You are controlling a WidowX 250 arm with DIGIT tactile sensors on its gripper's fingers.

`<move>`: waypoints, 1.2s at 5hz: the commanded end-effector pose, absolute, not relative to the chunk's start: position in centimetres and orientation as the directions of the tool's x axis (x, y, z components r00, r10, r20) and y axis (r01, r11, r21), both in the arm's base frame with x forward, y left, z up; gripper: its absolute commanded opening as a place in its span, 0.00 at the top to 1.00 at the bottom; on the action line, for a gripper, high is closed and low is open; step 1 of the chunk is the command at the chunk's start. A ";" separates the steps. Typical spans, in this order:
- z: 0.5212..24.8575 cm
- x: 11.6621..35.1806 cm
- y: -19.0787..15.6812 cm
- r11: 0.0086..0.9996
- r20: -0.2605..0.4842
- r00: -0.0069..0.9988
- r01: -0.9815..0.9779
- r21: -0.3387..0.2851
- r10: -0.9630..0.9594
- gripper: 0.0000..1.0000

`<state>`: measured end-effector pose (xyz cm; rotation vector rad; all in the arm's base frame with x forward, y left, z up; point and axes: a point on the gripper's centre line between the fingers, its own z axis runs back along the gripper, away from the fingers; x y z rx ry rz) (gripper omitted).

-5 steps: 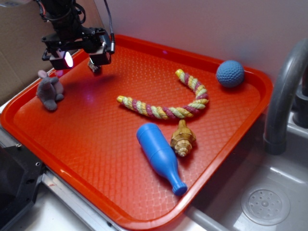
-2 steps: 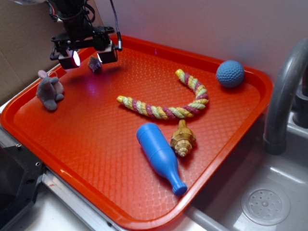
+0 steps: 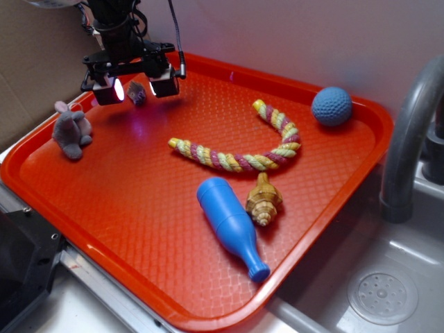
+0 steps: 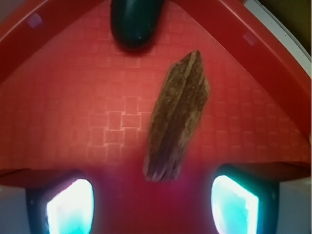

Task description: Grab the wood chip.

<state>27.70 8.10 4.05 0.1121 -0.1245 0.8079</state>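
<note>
The fingers (image 3: 111, 91) of the gripper (image 3: 136, 89) stand spread wide apart, one on each side of the wood chip (image 3: 137, 92), and they hold nothing — in the wrist view both glowing fingers (image 4: 70, 202) sit at the bottom corners of the picture with clear red tray surface between each of them and the chip. The wood chip (image 4: 176, 117) is a small, dark-brown, rough sliver with a visible grain, lying flat on the orange-red tray (image 3: 139, 208) near its far left corner, its long side running away from the camera and slightly tilted to the right. Just beyond the chip in the wrist view lies a dark green, smooth, rounded thing (image 4: 134, 22), close to where the tray's two raised rims meet. In the exterior view the black robot arm comes down from the top left, and the gripper hangs low over the tray with the chip in the gap. To the left of it, near the tray's left edge, sits a grey plush mouse (image 3: 71, 132). Across the middle of the tray curves a braided rope toy (image 3: 243, 149) in yellow, green and pink. Below the rope lie a blue bowling-pin-shaped toy (image 3: 229, 225) and, touching its right side, a tan spiral seashell (image 3: 263, 199). A blue knitted ball (image 3: 331, 105) rests near the far right corner. A grey faucet (image 3: 409, 139) and a metal sink (image 3: 374, 277) stand to the right of the tray.
</note>
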 end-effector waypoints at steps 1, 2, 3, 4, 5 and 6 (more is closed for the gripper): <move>3.9 28.3 10.0 0.670 0.195 0.667 -0.740 0.059 0.719 0.00; 3.1 28.3 10.3 0.675 0.187 0.675 -0.734 0.073 0.714 0.00; 2.7 28.3 10.4 0.677 0.194 0.679 -0.731 0.083 0.708 0.00; 2.2 28.4 11.0 0.669 0.193 0.673 -0.737 0.099 0.714 0.00; 1.8 28.7 11.4 0.662 0.196 0.669 -0.742 0.109 0.717 0.00; 1.5 28.8 11.8 0.655 0.191 0.662 -0.748 0.104 0.725 0.04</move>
